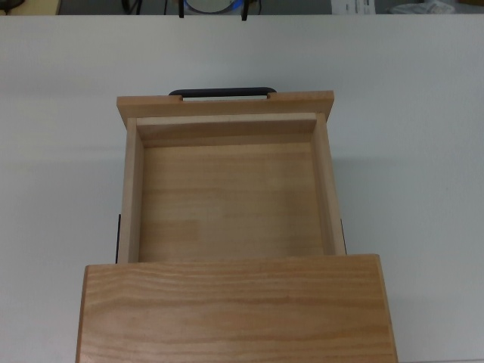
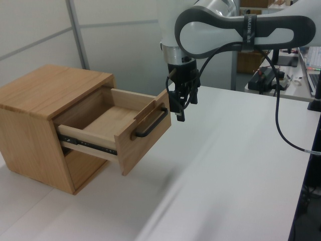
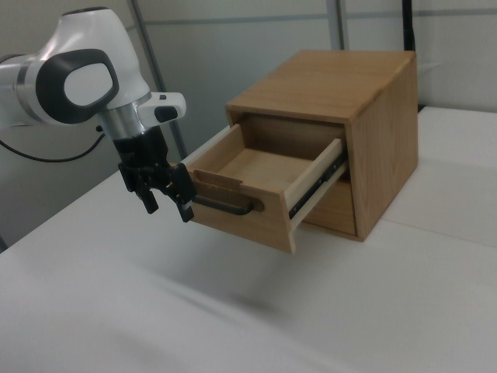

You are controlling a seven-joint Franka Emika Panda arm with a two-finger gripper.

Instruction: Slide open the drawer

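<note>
The drawer (image 2: 113,130) is already pulled well out of the cabinet (image 2: 42,128) — you see its bare inside floor in the top view, and black rails (image 2: 85,144) show along its side in the left view. Cabinet sits on the white counter (image 2: 225,165).

Handling, as a guess: the drawer is rigid wood, empty, so light. It rides on metal slides, so it should move easily along one line only and stop hard at the end of travel. Side force would just bind it. The wood faces look smooth and give nothing to hold.

Take hold at the handle (image 2: 150,124) — thin black bar on the front panel, with a gap behind it for a finger. Hook or pinch the bar near its middle and pull straight out.

Arm pose: the tool (image 2: 179,106) points down, wrist vertical, elbow high behind it. It hangs out in front of the handle's middle, off the front panel, gripping nothing. In the right view the tool (image 3: 165,194) looks close to the bar's tip, but the top view shows it clear of the bar. Fingers look parted, with a gap between them.
</note>
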